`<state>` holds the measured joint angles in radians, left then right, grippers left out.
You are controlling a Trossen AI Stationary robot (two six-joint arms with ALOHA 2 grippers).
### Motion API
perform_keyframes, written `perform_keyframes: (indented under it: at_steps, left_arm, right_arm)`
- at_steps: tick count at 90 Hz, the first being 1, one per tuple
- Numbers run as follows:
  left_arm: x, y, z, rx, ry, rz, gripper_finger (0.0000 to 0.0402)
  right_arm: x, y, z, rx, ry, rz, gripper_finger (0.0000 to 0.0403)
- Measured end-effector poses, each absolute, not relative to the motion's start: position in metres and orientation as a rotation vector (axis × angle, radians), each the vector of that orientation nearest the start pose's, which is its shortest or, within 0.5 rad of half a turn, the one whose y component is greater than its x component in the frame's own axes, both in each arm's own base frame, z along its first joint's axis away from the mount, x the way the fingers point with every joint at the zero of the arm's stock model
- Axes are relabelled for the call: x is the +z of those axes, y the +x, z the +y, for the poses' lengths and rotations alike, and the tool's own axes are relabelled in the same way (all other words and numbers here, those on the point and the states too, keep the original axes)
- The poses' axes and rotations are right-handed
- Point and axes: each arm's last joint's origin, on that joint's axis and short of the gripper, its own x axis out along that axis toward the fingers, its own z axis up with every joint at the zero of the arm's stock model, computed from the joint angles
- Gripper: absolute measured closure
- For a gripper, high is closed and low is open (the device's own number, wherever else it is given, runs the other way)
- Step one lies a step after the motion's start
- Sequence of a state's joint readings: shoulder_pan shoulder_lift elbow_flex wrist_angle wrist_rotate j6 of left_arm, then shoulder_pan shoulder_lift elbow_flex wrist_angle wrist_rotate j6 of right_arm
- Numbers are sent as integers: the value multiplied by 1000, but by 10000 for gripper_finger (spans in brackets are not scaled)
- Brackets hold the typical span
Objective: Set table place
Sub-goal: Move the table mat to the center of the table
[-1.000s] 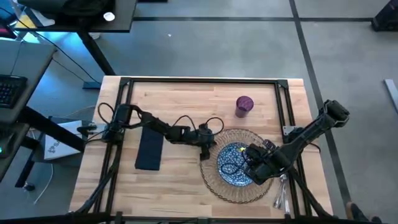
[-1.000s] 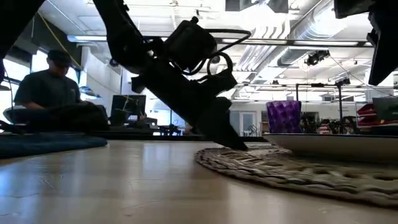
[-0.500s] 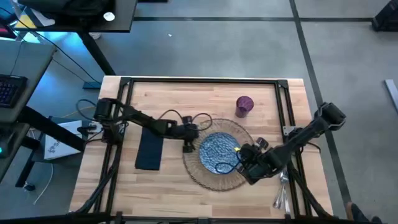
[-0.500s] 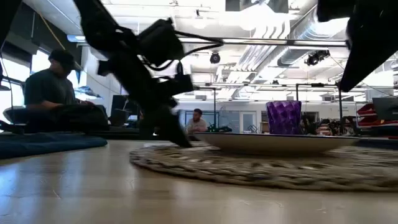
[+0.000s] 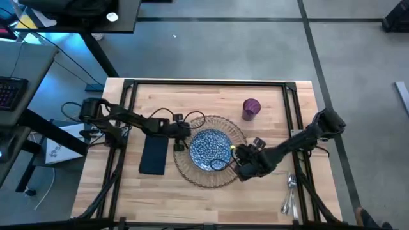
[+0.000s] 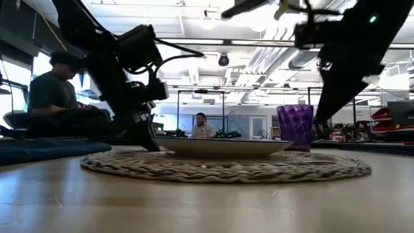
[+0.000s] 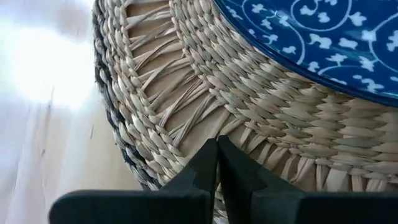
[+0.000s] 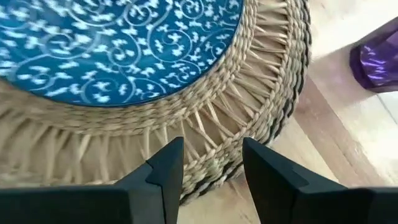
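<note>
Left gripper (image 7: 216, 163): your fingers pinch the left rim of the round woven wicker mat (image 5: 192, 174).
Right gripper (image 8: 211, 163): yours, parted, straddles the mat's right rim.
Blue-white patterned plate (image 5: 210, 150): centred between them.

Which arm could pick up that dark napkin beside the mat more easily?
Probably left. The napkin lies just beside the left gripper, which pinches the mat at its left edge. The right gripper sits open at the mat's opposite edge, with the plate in between.
</note>
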<state>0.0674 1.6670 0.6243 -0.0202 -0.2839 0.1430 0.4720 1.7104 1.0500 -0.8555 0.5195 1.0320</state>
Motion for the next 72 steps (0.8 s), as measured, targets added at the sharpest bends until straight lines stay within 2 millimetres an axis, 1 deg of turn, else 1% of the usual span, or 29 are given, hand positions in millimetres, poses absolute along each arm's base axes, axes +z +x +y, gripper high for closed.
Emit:
perform_keyframes:
  at_steps: [18, 27, 34, 41, 49, 53, 58, 63, 72]
  left_arm:
    - [102, 264, 37, 275, 265, 1095, 402]
    - [102, 263, 40, 289, 259, 1098, 402]
    - [102, 263, 40, 296, 264, 1098, 402]
    - [108, 264, 40, 300, 260, 1087, 402]
    - [121, 260, 36, 291, 258, 1089, 402]
    - [131, 258, 33, 285, 263, 1087, 402]
    - [148, 257, 31, 290, 267, 1061, 402]
    - [161, 249, 28, 302, 256, 1068, 402]
    - [172, 238, 23, 303, 198, 1060, 402]
  right_arm:
    - [156, 281, 117, -591, 180, 1160, 270]
    - [154, 283, 117, -568, 172, 1166, 270]
    - [157, 282, 116, -582, 181, 1158, 270]
    - [169, 280, 115, -606, 190, 1134, 270]
    - [182, 278, 114, -640, 184, 1131, 270]
    - [187, 275, 113, -667, 181, 1154, 270]
    - [197, 272, 112, -692, 201, 1189, 270]
    - [209, 266, 116, -712, 215, 1207, 270]
    - [232, 254, 127, -767, 183, 1171, 270]
